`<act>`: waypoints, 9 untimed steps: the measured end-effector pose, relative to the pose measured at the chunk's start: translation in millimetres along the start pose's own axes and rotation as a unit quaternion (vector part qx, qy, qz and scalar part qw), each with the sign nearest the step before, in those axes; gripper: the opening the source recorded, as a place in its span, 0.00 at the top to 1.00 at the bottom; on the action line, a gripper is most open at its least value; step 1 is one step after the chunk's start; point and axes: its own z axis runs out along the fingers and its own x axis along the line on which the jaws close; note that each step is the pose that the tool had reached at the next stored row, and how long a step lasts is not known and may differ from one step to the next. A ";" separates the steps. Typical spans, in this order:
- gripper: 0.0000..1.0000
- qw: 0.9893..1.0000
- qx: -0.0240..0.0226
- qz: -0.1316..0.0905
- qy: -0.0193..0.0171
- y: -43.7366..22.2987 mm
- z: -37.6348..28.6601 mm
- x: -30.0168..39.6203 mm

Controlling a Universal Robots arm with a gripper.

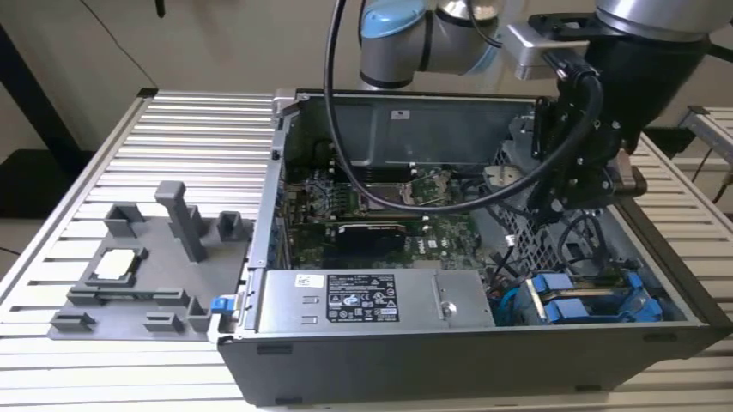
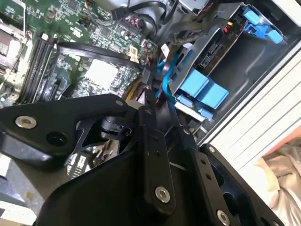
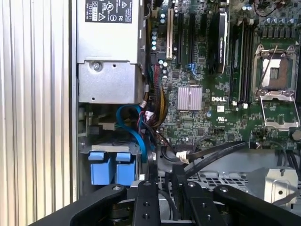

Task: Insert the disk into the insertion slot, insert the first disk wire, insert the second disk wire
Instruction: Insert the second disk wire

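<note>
- Computer case (image 1: 458, 365) lay open on the slatted table (image 1: 184, 137). The arm reached down over the case on the exterior view's right.
- Gripper (image 1: 572, 202) hung at about the level of the case's rim, above the tangle of cables between the motherboard (image 1: 378, 219) and the drive bay (image 2: 247, 63).
- Gripper state: partly open. In both wrist views (image 3: 164, 172) (image 2: 156, 89) cables crossed right at its tip.
- Disk (image 2: 214, 49) sat in the drive bay in its blue frame, at the case's front corner on the exterior view's right (image 1: 572, 305).
- The frame's two blue tabs (image 3: 108, 167) faced the cables and lay near the gripper tip, not touching it.
- Blue wire (image 3: 134, 129) curved from beside the power supply (image 3: 110, 47) past the blue tabs to the gripper tip. In the second wrist view it (image 2: 164, 77) ran close along the tip.
- Could not tell whether that wire's end was plugged into the disk.
- Processor socket (image 3: 275, 75) sat well apart from the gripper.
- Grey parts tray (image 1: 137, 275) stood on the table beside the case, on the exterior view's left.
</note>
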 end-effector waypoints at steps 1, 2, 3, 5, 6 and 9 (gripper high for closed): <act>0.73 1.000 0.002 -0.001 0.003 0.4 0.6 -2.0; 0.73 1.000 0.004 -0.002 0.006 0.7 1.5 -4.6; 0.73 1.000 0.007 -0.002 0.007 1.1 2.2 -7.0; 0.73 1.000 0.013 -0.002 0.007 2.8 4.4 -10.3; 0.73 1.000 0.016 -0.002 0.007 3.7 5.5 -11.4; 0.73 1.000 0.025 -0.002 0.009 6.7 8.6 -14.7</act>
